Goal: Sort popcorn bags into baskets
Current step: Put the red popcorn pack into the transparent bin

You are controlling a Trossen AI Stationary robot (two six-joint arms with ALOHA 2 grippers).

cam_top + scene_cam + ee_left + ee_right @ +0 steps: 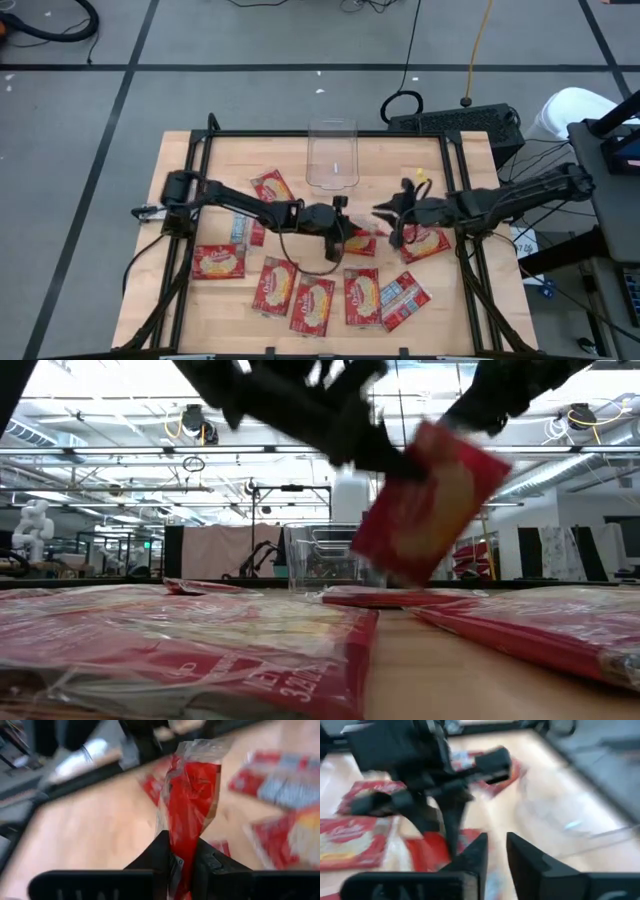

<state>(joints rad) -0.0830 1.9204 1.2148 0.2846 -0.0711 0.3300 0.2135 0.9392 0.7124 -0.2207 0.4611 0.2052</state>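
Note:
My left gripper (347, 228) reaches to the table's middle and is shut on a red popcorn bag (430, 505), which is off the wood. In the left wrist view the bag (192, 785) stands out past the fingers. My right gripper (386, 213) hovers just right of it, open and holding nothing, its fingers (522, 852) pointing at the left gripper. The clear bin (332, 155) stands on its base at the far middle of the table. Several more red bags lie flat along the near half, among them one (312, 305) near the front edge. My left gripper pinches the red bag between its two fingers by one narrow end (181, 857). The bag is lifted clear of the table and tilted, its free end (470, 465) lower than the held end. The clear wrapper edge (200, 747) sticks out at the far end.
Red bags lie at the left (218, 262), far left of centre (272, 187) and right (425, 243); two show a silvery-blue side (402, 298). Bare wood (400, 160) lies around the bin. A black keyboard-like box (455, 122) sits past the far right corner.

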